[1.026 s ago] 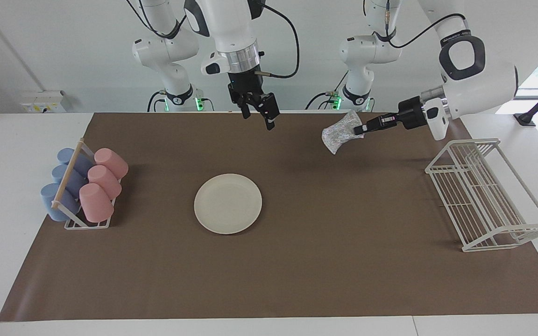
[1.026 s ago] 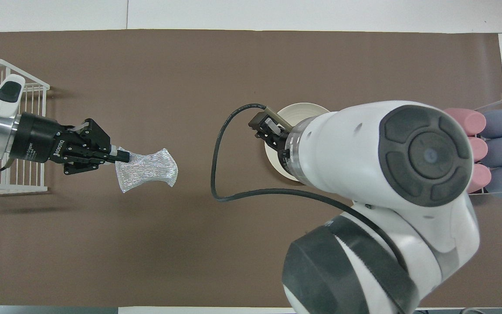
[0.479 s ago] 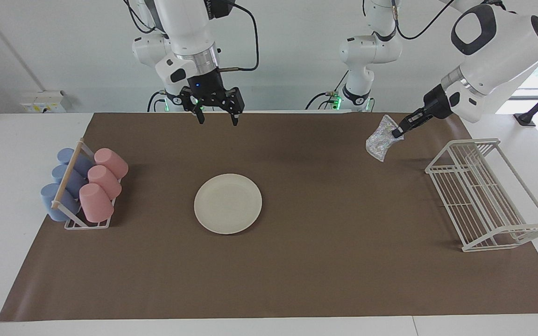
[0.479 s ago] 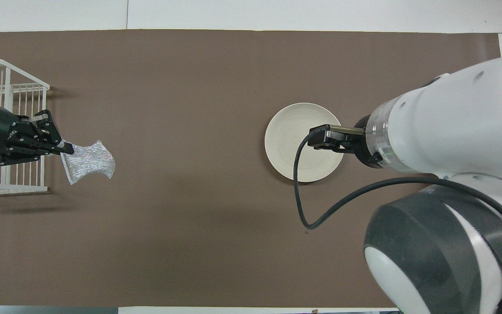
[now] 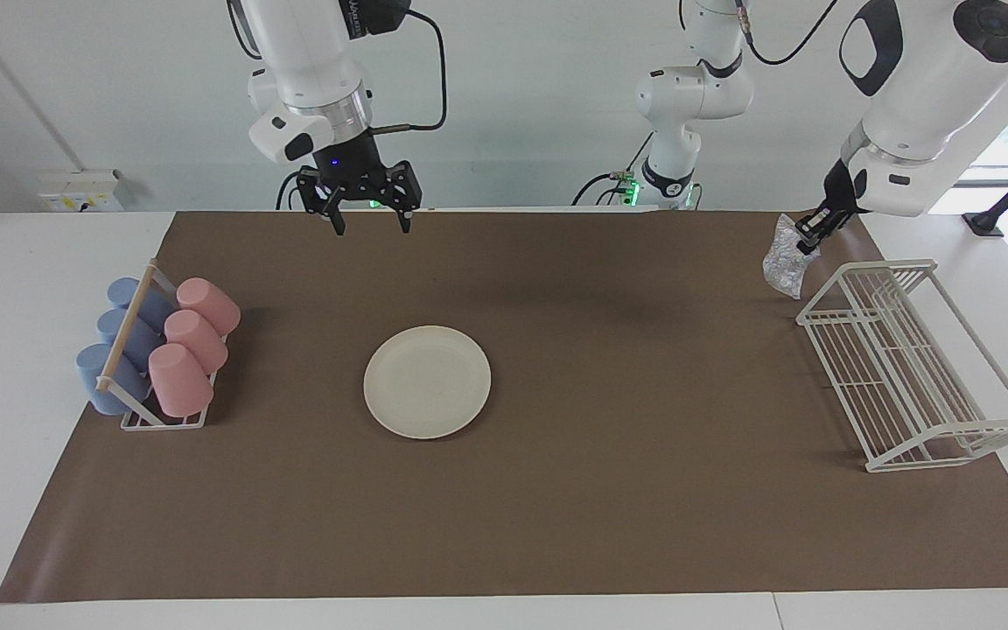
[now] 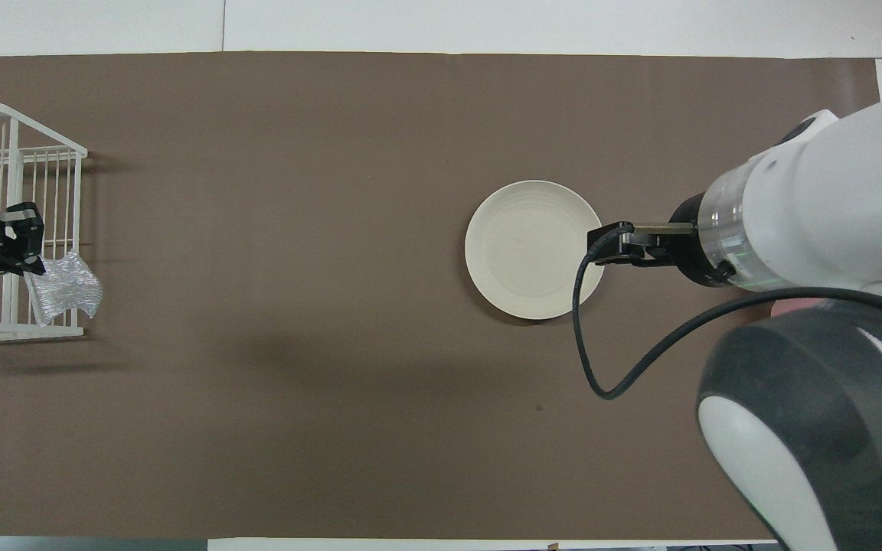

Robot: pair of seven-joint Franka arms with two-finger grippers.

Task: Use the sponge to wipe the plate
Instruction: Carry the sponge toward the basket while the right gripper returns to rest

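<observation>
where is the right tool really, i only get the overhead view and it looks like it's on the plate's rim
observer: It isn't on the plate. The right tool hangs raised high, touching nothing.
operator: open or shut
observer: Open, its fingers stand wide apart and empty.
operator: is the sponge resting on the rack
observer: No. The left tool is shut on the sponge, which dangles in the air just above the end of the white wire rack nearest the robots. I see no contact.
</observation>
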